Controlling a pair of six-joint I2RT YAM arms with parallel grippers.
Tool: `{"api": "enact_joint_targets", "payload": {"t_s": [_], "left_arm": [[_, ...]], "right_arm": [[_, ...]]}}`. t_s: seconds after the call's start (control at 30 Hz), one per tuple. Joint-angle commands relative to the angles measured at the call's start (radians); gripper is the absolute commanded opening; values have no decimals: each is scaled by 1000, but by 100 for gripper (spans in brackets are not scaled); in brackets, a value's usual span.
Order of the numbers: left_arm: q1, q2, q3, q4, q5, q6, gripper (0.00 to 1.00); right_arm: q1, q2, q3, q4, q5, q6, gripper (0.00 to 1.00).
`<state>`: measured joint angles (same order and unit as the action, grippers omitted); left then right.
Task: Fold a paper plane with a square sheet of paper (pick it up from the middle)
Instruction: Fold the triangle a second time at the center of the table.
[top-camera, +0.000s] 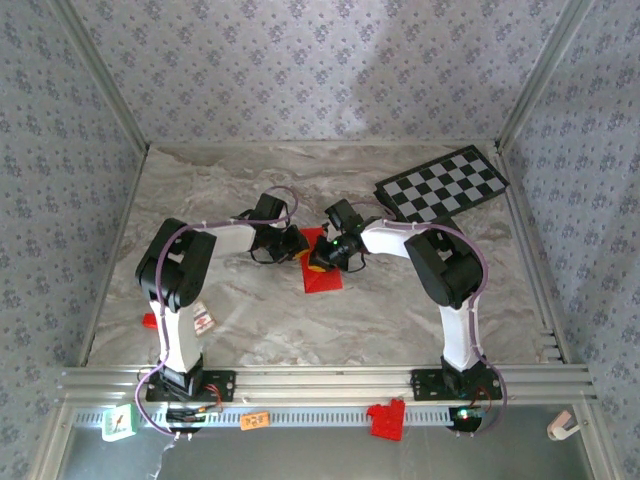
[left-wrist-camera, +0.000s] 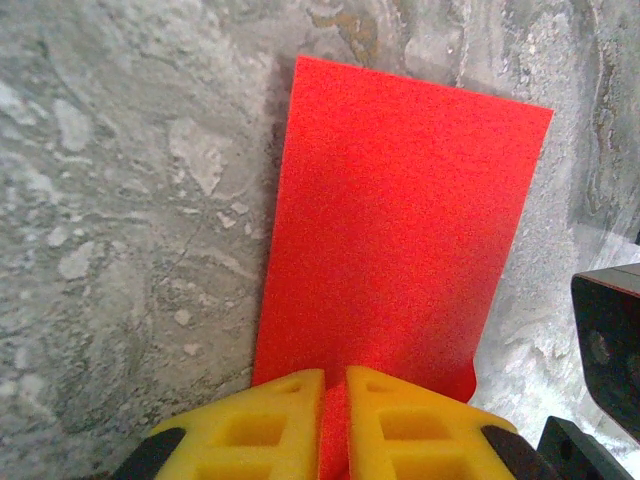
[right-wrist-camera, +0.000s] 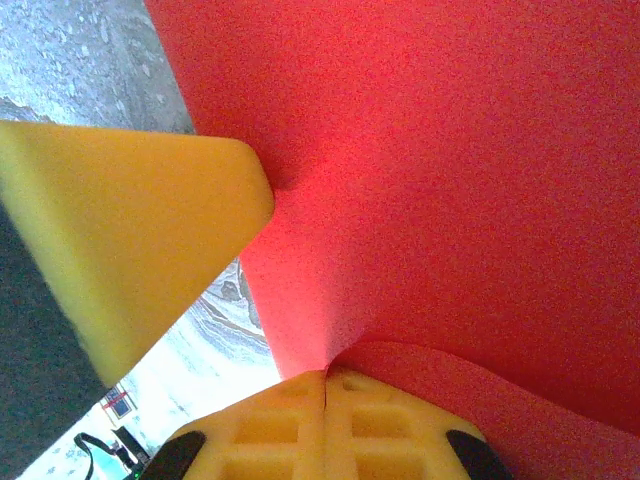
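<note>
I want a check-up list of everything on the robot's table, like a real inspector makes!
Surface: grey marbled tabletop, no spills seen.
Job's things: thin bright red sheet of paper, looks folded into a rectangle, at the middle.
Clutter: black-and-white checkered board at the far right; chunky red plastic bracket on the near rail.
Grippers: left gripper slightly open at the paper, right gripper pinches the paper.
Cables: purple cables loop along both arms.
Surroundings: patterned grey walls on three sides.

Soft, even light (wrist close-ups slightly blurred).
</note>
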<state>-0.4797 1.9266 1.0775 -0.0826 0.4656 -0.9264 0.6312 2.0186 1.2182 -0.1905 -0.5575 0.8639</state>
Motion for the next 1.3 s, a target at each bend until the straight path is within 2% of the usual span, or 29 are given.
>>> {"api": "enact_joint_targets", "payload": {"t_s": [0.0,0.97,1.27], "left_arm": [[-6,21,6,-70,-23,4,15],[-7,10,-1,-65,-24,-5,15],[3,-38,61,-92,-25,4,17]], "right_arm": [[4,17,23,-7,-9,-17,2],[-1,34,11,-4,0,-6,3],[-3,41,10,-23,9,-6,4]]}}
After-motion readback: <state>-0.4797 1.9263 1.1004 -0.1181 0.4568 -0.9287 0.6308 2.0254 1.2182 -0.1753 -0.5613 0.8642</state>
